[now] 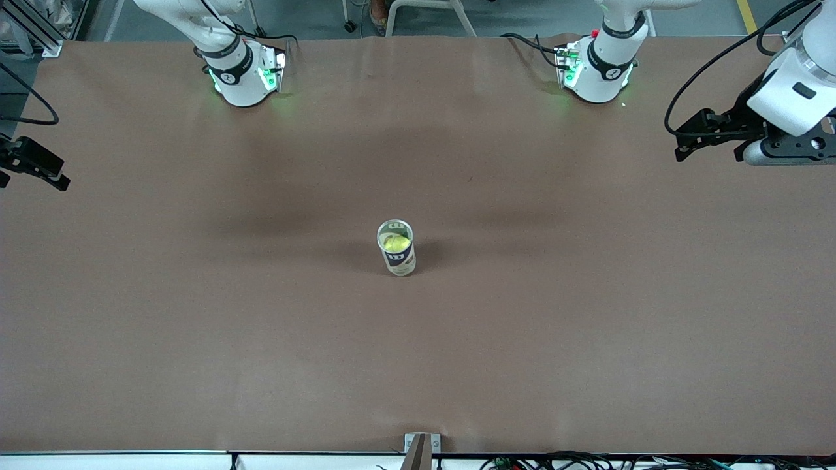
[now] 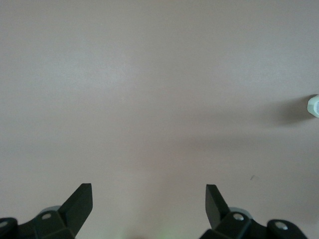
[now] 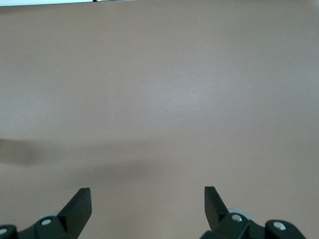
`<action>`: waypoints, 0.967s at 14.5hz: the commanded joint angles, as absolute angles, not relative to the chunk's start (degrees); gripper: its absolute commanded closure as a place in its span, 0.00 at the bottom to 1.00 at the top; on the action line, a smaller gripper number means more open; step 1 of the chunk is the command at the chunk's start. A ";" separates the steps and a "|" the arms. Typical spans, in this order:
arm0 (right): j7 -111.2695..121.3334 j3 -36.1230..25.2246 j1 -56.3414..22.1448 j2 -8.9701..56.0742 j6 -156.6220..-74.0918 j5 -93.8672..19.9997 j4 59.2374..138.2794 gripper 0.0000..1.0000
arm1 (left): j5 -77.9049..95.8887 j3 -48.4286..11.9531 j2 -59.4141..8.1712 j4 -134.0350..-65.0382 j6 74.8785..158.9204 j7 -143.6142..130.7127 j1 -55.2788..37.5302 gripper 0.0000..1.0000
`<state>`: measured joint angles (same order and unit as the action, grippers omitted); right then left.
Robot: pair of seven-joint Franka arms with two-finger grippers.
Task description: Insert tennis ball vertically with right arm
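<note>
One tennis ball can (image 1: 396, 248): upright near the middle of the brown worktop (image 1: 196, 313), mouth open, dark label band on its wall. One yellow-green tennis ball (image 1: 396, 243): inside the can, seen through the mouth; only its top shows.

Right claw (image 3: 147, 204): fingers spread wide, nothing between them, over bare worktop at the right arm's end of the worktop. The can stands well apart from it, toward the worktop's middle. In the front view this claw (image 1: 29, 166) is largely cut off at the edge.

Left claw (image 2: 148, 201): fingers spread wide, holding nothing, over bare worktop at the left arm's end. The can (image 2: 314, 106) is well apart from it, showing as a pale sliver cut off at the edge of the left wrist view. In the front view the claw (image 1: 682, 140) points toward the worktop's middle.

Count: two arms, two claws, one can, one ball.
</note>
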<state>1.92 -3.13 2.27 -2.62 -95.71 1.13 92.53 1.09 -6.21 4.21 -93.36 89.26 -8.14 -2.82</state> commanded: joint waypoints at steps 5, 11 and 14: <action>1.49 -2.64 2.02 -3.34 -95.89 1.49 93.16 0.00 | 1.76 -7.91 4.13 -92.73 88.86 -11.52 -2.38 0.00; 1.50 -2.64 1.85 -3.08 -95.98 1.49 93.08 0.00 | 1.41 -6.07 4.22 -91.24 87.98 -7.12 -1.41 0.00; 1.50 -2.64 1.85 -3.08 -95.98 1.49 93.08 0.00 | 1.32 -5.98 4.13 -91.14 87.63 -7.47 -1.49 0.00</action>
